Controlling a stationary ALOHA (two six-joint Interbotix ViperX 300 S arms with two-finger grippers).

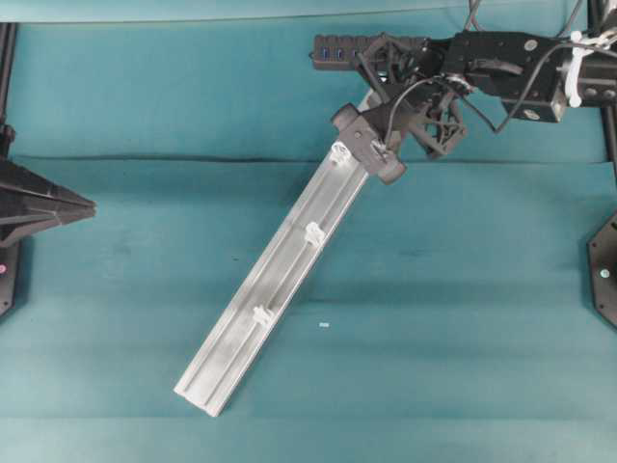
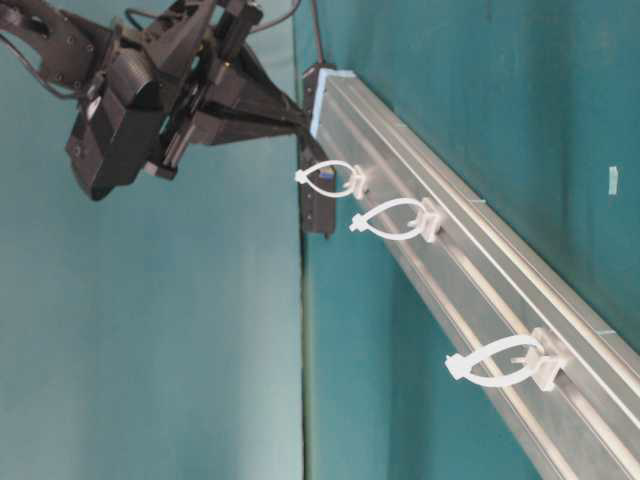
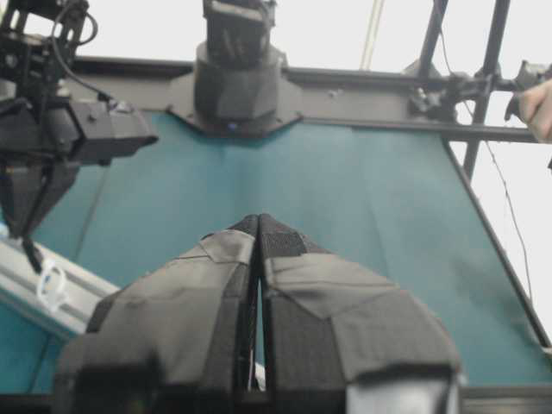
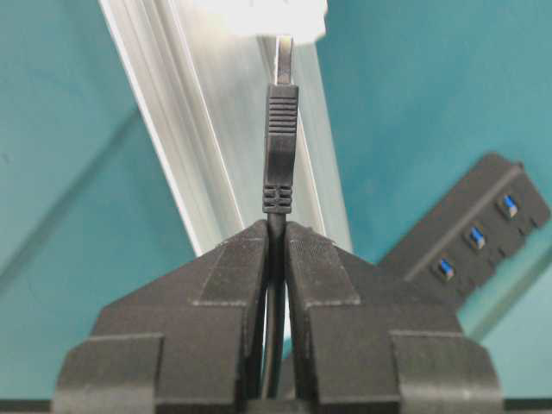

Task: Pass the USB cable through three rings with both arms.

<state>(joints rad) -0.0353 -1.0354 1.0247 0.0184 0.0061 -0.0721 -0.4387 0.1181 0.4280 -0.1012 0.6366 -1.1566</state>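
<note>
Right gripper [image 4: 276, 237] clenched on the USB cable [image 4: 279, 155] just behind the plug — plug tip pointing to 12 o'clock, right at the blurred white ring [image 4: 274, 19] at the rail's upper end. Silver rail [image 1: 280, 289] lies diagonally, 1 o'clock to 7 o'clock in the overhead view, three rings [image 1: 314, 231] spaced along it. Black hub [image 1: 337, 50] at 12 o'clock beyond the rail top. Left gripper [image 3: 259, 285] pressed together, holding nothing, parked at 9 o'clock, well apart from the rail.
</note>
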